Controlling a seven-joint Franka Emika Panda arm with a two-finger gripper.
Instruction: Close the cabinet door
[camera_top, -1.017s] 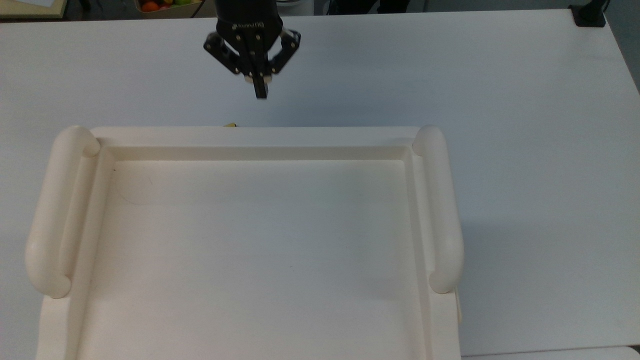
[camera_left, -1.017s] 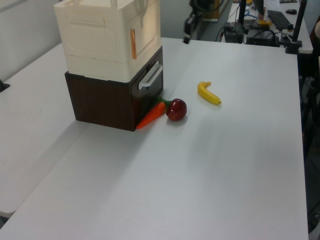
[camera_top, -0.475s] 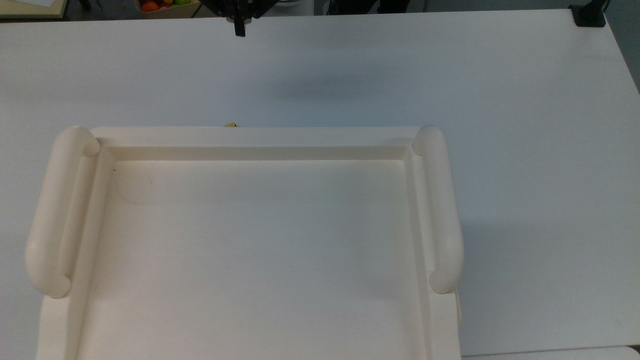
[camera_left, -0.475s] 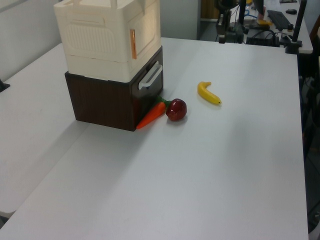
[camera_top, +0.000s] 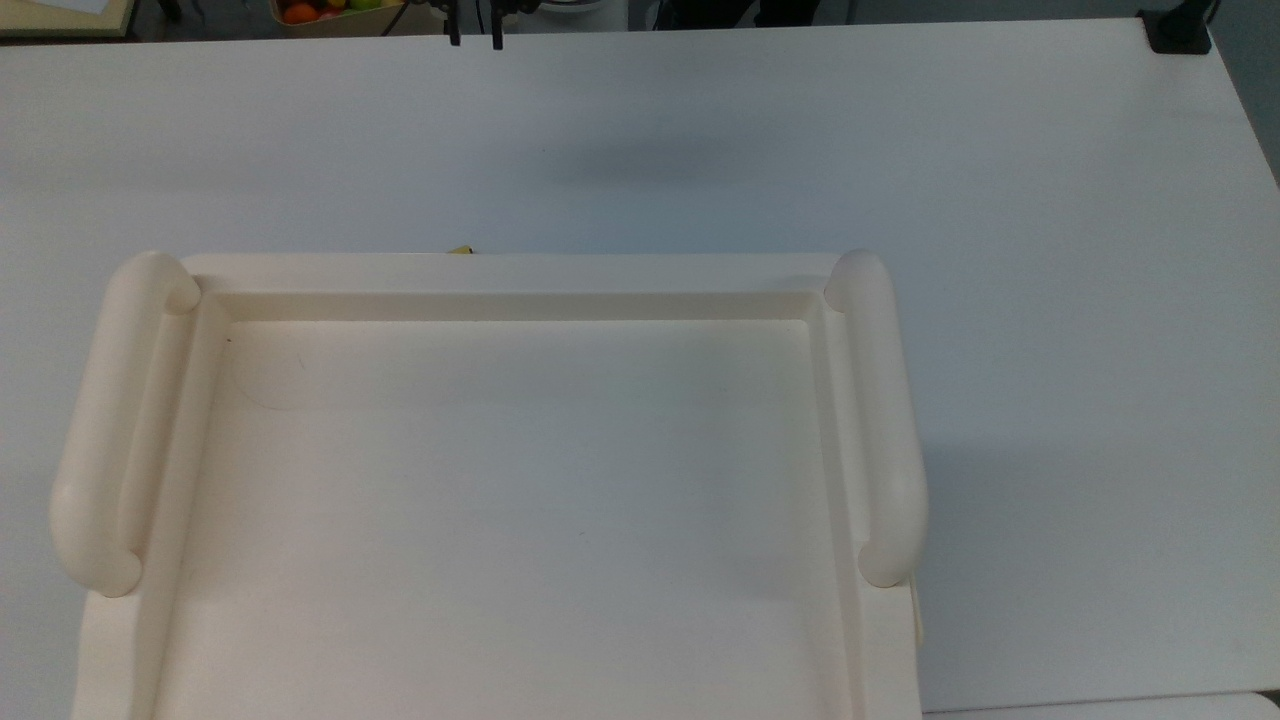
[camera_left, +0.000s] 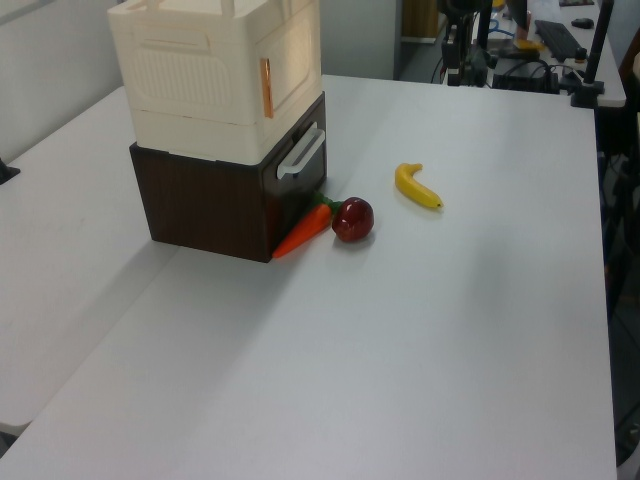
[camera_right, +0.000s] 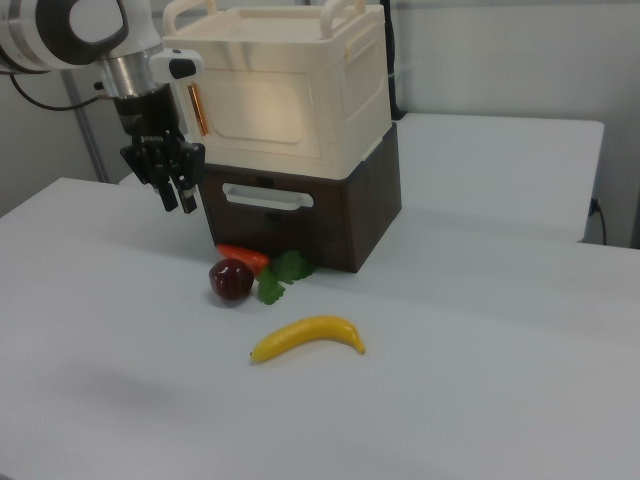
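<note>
Going by the right view, from the right view's left: the black two-finger gripper hangs on the grey-and-white arm, pointing down at the white desk. It hovers above the surface, well away from the cabinet. Its jaws stand a little apart and hold nothing; the top view shows the same gap, with the gripper at the far edge of the desk.

Next to the right comes the thin vertical orange-brown metal strip, which marks the free edge of the flat cream plastic cabinet door. The door stands upright, and appears to lie flush against the front of the large cream plastic cabinet. That cabinet sits on top of a dark brown wooden drawer box with a white bar handle.

So the door lies to the right view's right of the jaws and above them, with its metal strip upright and well away from the fingertips. I judge that no gap remains to be closed. At most, a light push on the strip edge, towards the cabinet, would confirm the latch.

On the desk in front lie an orange carrot with green leaves, a dark red apple and, furthest right, a yellow curved banana, all apart from the gripper.
</note>
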